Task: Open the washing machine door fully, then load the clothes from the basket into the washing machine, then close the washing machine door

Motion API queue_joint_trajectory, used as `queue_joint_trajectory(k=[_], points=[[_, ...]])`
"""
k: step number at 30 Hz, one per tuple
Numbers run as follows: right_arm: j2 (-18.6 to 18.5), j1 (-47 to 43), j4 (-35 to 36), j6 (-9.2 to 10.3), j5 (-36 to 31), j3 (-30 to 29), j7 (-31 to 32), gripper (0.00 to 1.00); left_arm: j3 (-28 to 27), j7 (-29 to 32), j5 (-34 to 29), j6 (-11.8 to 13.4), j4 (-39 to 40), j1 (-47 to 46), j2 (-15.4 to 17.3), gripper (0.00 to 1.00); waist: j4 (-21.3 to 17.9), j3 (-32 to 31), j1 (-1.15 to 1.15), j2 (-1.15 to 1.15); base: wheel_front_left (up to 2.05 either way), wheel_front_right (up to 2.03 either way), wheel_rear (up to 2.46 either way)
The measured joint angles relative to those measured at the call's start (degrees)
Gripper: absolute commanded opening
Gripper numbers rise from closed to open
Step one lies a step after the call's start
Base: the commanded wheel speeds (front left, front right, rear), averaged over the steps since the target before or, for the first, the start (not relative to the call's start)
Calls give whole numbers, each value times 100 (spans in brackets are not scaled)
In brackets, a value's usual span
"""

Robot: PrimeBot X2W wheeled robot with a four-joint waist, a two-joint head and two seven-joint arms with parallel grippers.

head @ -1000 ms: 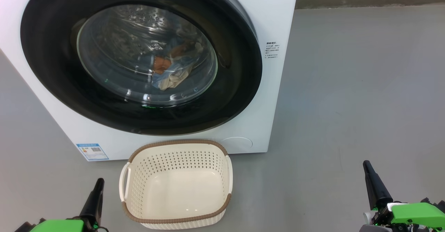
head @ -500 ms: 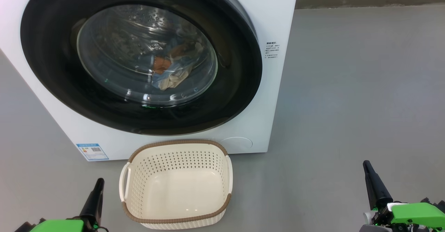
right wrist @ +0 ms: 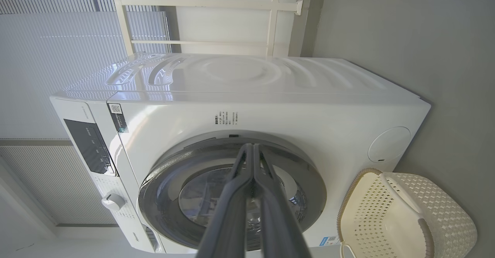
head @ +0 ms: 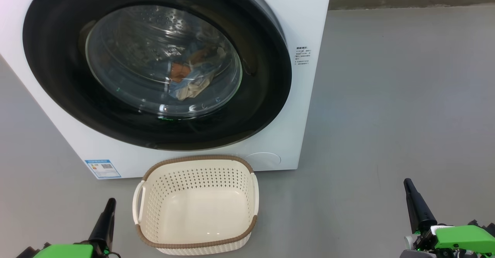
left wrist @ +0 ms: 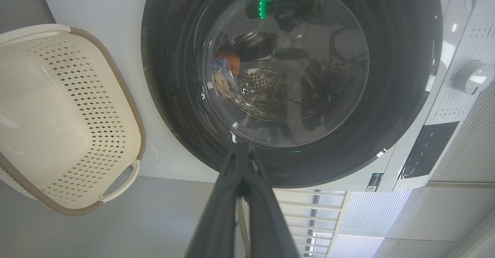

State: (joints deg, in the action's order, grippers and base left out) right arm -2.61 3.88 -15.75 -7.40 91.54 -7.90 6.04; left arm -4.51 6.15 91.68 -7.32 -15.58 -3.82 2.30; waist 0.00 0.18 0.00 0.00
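Where wrist-level, dial [left wrist: 473, 77] on washing machine [left wrist: 100, 6].

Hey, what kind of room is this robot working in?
Likely a home laundry corner, or a mock-up of one: a white front-loading washing machine stands on a bare grey floor, an empty basket sits before it, and slatted blinds hang behind.

Behind the cropped washing machine door [head: 267, 95], the clothes [head: 189, 78] blur.

Laundry room imo, prob at home: white washing machine [head: 305, 18] w/ basket [head: 195, 158] in front, bare grey floor [head: 386, 95], blinds [right wrist: 58, 57] behind.
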Motion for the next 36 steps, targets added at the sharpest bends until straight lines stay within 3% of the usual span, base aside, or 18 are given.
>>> queue_joint_trajectory(k=[36], points=[[1,0,0,0,0,0,0,0,0,0,0,0,0,0,0,0,0,0,0,0,0,0,0]])
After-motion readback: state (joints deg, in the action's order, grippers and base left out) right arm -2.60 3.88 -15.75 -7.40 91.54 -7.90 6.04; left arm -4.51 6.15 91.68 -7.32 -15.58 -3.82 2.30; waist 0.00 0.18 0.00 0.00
